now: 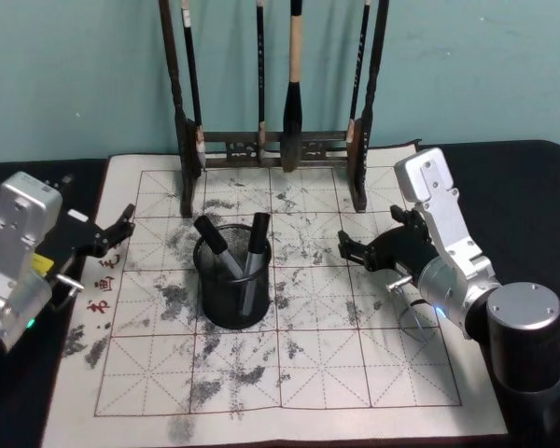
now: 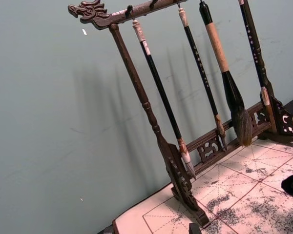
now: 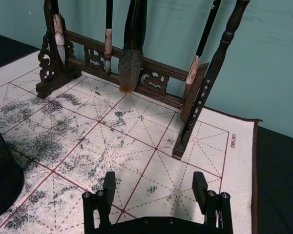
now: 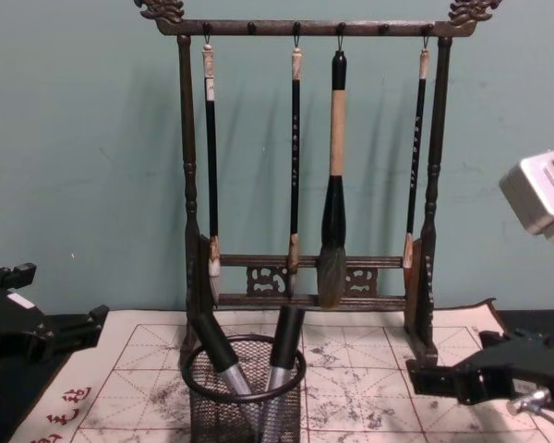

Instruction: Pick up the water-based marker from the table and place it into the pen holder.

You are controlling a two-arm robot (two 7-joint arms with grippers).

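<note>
The pen holder (image 1: pixel 231 289) is a round black mesh cup in the middle of the calligraphy mat. Two markers with dark caps and grey bodies lean inside it, one to the left (image 1: pixel 215 245) and one to the right (image 1: pixel 258 238). The chest view shows the same cup (image 4: pixel 245 401) with both markers (image 4: pixel 284 346). My right gripper (image 1: pixel 369 233) hovers open and empty to the right of the holder, fingers (image 3: pixel 107 184) spread wide above the mat. My left gripper (image 1: pixel 123 227) is open at the mat's left edge, away from the holder.
A tall dark wooden brush rack (image 1: pixel 273 149) with several hanging brushes stands at the back of the mat (image 1: pixel 289 373), against a teal wall. The mat is ink-stained with a red grid. Black table surface lies on both sides.
</note>
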